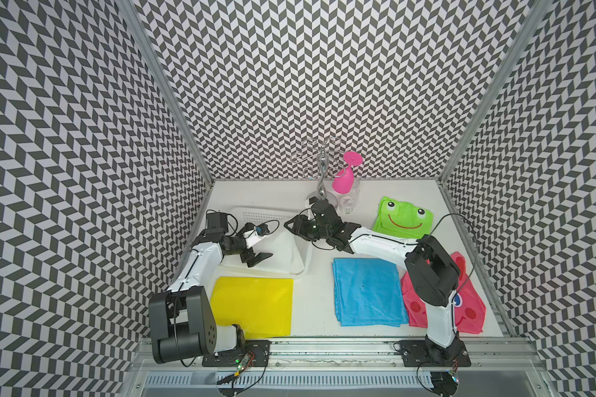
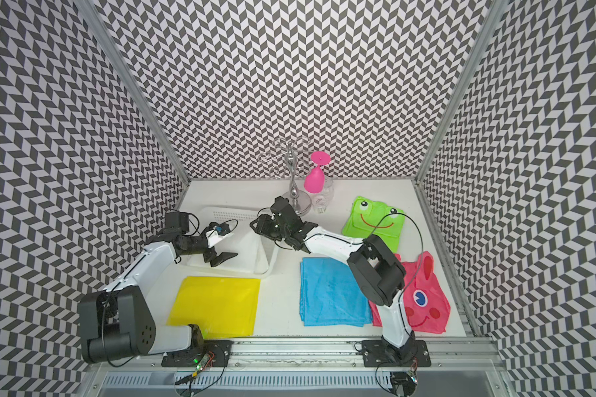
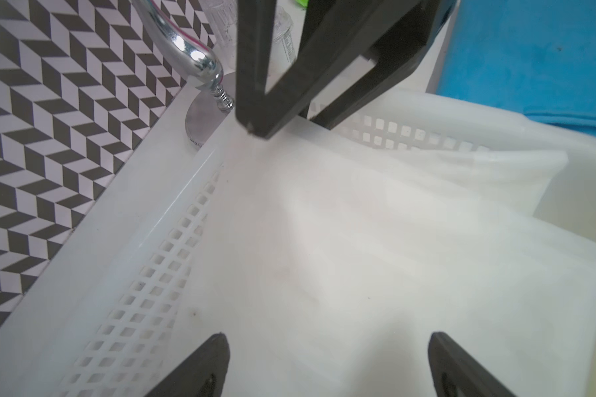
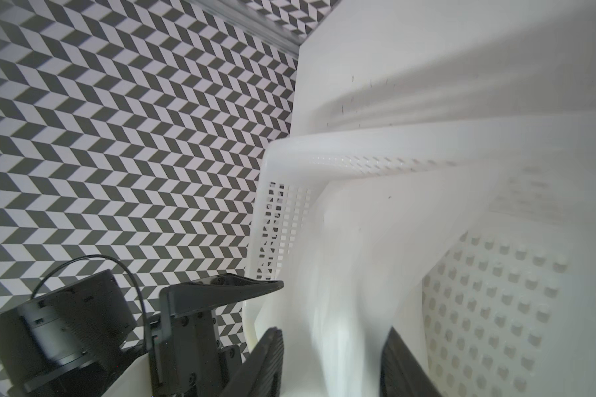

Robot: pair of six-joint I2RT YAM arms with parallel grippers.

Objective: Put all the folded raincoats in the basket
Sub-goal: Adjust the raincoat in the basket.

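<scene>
– Right gripper (image 4: 332,333): what state do we record?

– We record the jaws partly apart. A raised fold of the raincoat (image 1: 284,249) runs between the fingers (image 4: 268,361), and they do not appear to pinch it. Left gripper (image 3: 329,337) hangs spread wide over the raincoat, holding nothing.

– Where is the raincoat?

– Inside the basket (image 1: 265,217), centre left in both top views. It covers most of the floor. We judge that its edge on the right gripper's side rides up the wall.

– How do we finish the step well?

– We open the right jaws fully, then lift straight up, so the slack film slides out and does not trail over the rim. If that edge sits high, we press it flat with the left gripper.

– Surroundings, largest first?

– Blue folded cloth (image 1: 367,292), lower centre, and yellow folded sheet (image 1: 252,306), lower left, lie clear of the basket. Pink face-print bundle (image 1: 468,309), lower right, lies partly under the right arm. Green frog-print bundle (image 1: 403,220) sits centre right. None blocks us. Chrome rack (image 1: 319,172), upper centre, stands just behind the right gripper, with a pink goblet (image 1: 346,175) hanging inverted and a clear glass (image 1: 350,201) by its foot. We do not retreat that way.
</scene>
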